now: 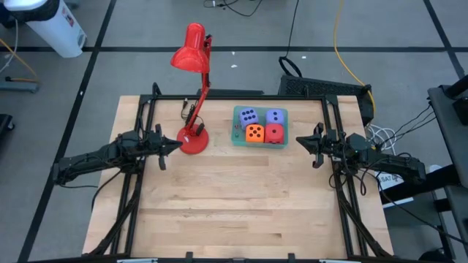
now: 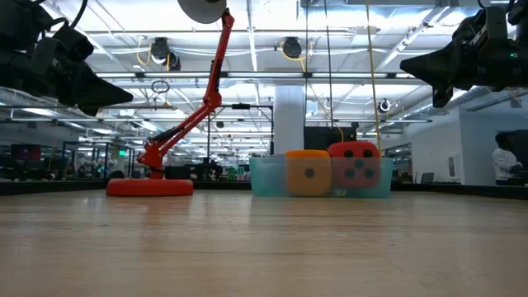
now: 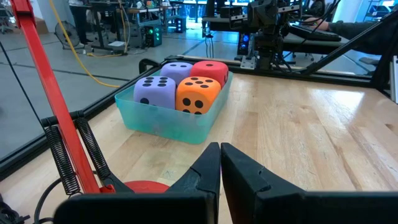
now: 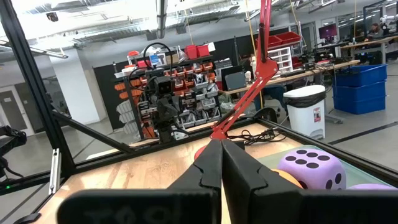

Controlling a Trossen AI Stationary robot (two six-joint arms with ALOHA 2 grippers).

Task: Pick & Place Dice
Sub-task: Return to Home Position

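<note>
Four dice sit packed in a teal tray (image 1: 238, 139) near the table's far edge: two lavender (image 1: 248, 115) (image 1: 275, 116) behind, the orange one (image 1: 254, 133) and the red one (image 1: 273, 133) in front. The left wrist view shows them as lavender (image 3: 155, 92), orange (image 3: 198, 94), red (image 3: 209, 70). My left gripper (image 1: 178, 145) hovers shut left of the tray, beside the lamp base. My right gripper (image 1: 297, 142) hovers shut just right of the tray. Both fingertip pairs meet in the wrist views (image 3: 220, 151) (image 4: 221, 149).
A red desk lamp stands with its round base (image 1: 193, 140) left of the tray and its shade (image 1: 189, 52) reaching past the table's far edge. Black frame rails run along the table's left and right sides. Bare wood spreads over the near half.
</note>
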